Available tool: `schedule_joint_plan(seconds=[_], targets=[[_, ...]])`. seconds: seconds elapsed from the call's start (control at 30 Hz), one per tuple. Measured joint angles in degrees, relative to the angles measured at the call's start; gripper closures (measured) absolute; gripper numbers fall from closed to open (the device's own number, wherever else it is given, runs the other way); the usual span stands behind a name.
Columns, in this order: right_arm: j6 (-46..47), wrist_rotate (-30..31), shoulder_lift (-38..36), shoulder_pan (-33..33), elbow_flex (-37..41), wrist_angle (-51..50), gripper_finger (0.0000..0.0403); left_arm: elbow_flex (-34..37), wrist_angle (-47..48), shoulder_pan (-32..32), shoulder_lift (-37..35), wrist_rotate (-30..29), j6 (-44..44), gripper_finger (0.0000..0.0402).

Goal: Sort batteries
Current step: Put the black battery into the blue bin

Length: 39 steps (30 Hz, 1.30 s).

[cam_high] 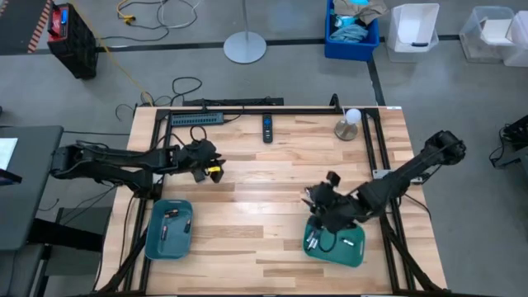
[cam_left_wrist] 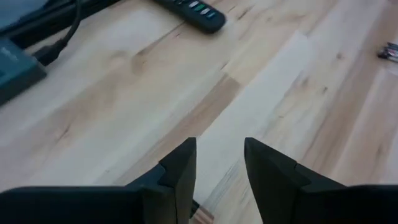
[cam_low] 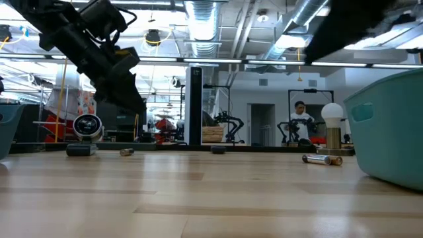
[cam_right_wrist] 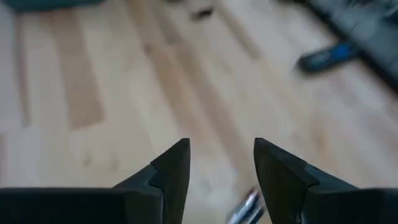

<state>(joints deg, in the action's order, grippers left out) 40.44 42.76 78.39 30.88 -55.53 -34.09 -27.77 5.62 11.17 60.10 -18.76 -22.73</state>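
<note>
My left gripper [cam_high: 216,167] [cam_left_wrist: 221,168] hangs open above a small battery on the wood near the table's left side, touching nothing. My right gripper [cam_high: 313,204] [cam_right_wrist: 221,171] is open too, just on the far side of the right teal tray [cam_high: 355,256]. One silvery battery [cam_right_wrist: 247,208] lies on the wood below the gap between its fingers; I see no touch. Loose batteries [cam_low: 322,159] lie on the table beside that tray [cam_low: 390,125]. More batteries [cam_high: 169,223] lie inside the left teal tray [cam_high: 153,247], and some [cam_high: 314,242] in the right one.
A black remote [cam_high: 267,128] [cam_left_wrist: 193,9] and a power strip [cam_high: 196,119] lie near the far edge. A round knob with a white bulb [cam_high: 347,126] stands far right. One small battery [cam_left_wrist: 388,51] lies farther out on the wood. Bare wood spans the table's middle.
</note>
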Motion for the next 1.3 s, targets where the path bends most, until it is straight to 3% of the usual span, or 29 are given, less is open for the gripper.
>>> schedule_joint_plan(seconds=[0.33,0.57,0.87,1.3], targets=[[-14.4,2.6,0.0,-10.8,0.0,8.4,0.0212,0.0,4.4,0.1,0.7,0.4,-4.0,0.0246],[-20.9,2.6,0.0,-15.9,0.0,14.1,0.0212,-7.0,5.8,-0.9,10.2,3.7,2.3,0.0246],[-20.9,2.4,0.8,-16.2,0.0,13.8,0.0212,-21.0,21.8,-0.5,24.0,0.7,1.3,0.0246],[-21.4,2.3,0.8,-17.3,3.7,13.5,0.0212,-27.3,35.9,-0.5,31.9,-2.5,-9.1,0.0245]])
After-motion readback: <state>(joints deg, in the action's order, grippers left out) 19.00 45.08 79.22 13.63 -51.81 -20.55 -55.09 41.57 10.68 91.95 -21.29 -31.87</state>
